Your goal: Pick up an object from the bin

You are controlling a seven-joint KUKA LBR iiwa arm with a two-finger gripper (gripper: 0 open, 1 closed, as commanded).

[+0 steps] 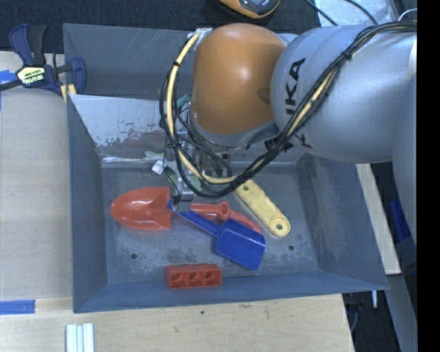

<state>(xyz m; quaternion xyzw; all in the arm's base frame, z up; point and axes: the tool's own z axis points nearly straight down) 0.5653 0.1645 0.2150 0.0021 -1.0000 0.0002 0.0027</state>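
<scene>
A: Where is the end effector sitting?

B: Low over the middle of the bin, tucked beneath the arm's orange cover and a loop of cables. It hangs just beside the right end of the orange scoop, which lies flat on the bin floor, left of centre

A: Wide or narrow?

B: I cannot tell; the cover and cables hide its working end from above. Nothing visibly sits in its grasp either

A: So which thing would you call the likely pick?

B: My judgement is the orange scoop, because it is the nearest thing. The blue scoop lies just to the right with a red handle above its stem, and a yellow tool slants away beyond them

A: Why does that clutter matter?

B: Those three crowd together, so a grasp there risks catching two at once. The orange scoop has bare floor on its left and upper sides, which gives cleaner access. The red brick lies apart, by the near wall

A: Any risk?

B: The scoop's rounded bowl may slip, so its narrower end looks the safer hold
</scene>
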